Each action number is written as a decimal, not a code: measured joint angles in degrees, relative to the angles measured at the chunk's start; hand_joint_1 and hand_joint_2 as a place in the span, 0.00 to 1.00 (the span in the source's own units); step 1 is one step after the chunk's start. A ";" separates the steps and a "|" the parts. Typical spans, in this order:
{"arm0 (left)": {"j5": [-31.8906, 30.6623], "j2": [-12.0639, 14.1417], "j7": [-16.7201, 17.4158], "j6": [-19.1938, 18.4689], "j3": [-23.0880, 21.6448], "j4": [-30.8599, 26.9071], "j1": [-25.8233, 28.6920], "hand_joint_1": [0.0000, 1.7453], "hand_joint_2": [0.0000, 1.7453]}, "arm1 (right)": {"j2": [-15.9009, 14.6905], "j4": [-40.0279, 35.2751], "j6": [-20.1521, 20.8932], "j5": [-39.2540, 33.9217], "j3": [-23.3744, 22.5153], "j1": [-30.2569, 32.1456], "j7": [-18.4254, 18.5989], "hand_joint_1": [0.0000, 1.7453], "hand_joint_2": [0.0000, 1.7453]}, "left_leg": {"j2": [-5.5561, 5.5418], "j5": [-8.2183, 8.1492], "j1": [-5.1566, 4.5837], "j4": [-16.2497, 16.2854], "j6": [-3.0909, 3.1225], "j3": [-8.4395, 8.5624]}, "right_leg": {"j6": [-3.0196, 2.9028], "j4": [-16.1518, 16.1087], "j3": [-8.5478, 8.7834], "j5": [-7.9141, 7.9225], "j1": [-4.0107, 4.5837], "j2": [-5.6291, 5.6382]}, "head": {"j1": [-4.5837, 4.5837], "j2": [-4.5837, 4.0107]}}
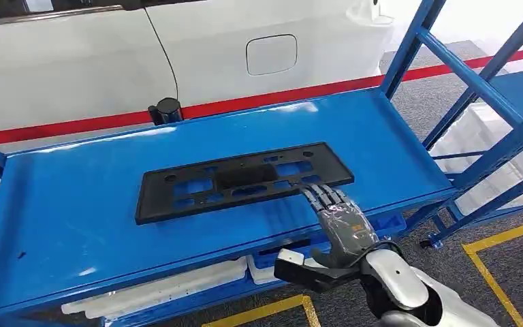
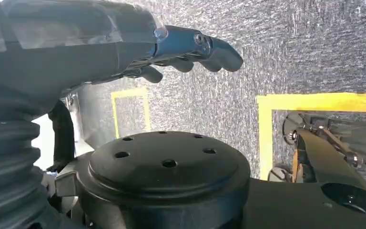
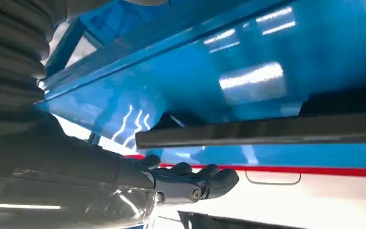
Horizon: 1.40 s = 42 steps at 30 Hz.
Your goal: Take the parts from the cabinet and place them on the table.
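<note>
Black plastic, the flat bracket (image 1: 244,180) lay mid-shelf (image 1: 68,211), the right hand (image 1: 337,221) at its four-o'clock edge with fingers extended, holding nothing; it looked light, stiff, best pinched along that rim.

Long flat black plastic panel (image 1: 244,180) with rectangular cutouts and small holes, lying flat across the middle of the blue counter (image 1: 75,211), slightly angled, near edge toward the front
</note>
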 joint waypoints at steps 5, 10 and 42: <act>0.20 -0.02 -0.13 0.09 -0.48 0.00 -0.05 0.00 1.00 | 0.20 0.83 -0.04 3.34 0.02 -0.89 -0.52 0.00 1.00 | 0.03 0.00 0.00 0.00 0.00 0.00 | 0.00 0.00 0.00 0.00 0.00 -0.01 | 0.00 0.00; 0.28 -0.02 -0.13 0.09 -0.61 0.00 -0.05 0.00 1.00 | 0.48 1.49 -0.15 3.84 0.00 -1.19 -0.52 0.00 1.00 | 0.06 0.00 0.00 0.00 0.00 0.00 | 0.00 0.00 0.00 0.00 0.00 0.00 | 0.00 0.00; 2.03 0.15 -0.68 0.07 -1.01 0.02 -0.06 0.00 1.00 | 2.78 3.58 -2.30 6.75 -0.50 -4.44 -4.09 0.00 1.00 | 0.50 0.00 0.00 0.00 0.01 0.01 | 0.00 0.01 -0.01 0.01 0.00 0.15 | 0.00 0.00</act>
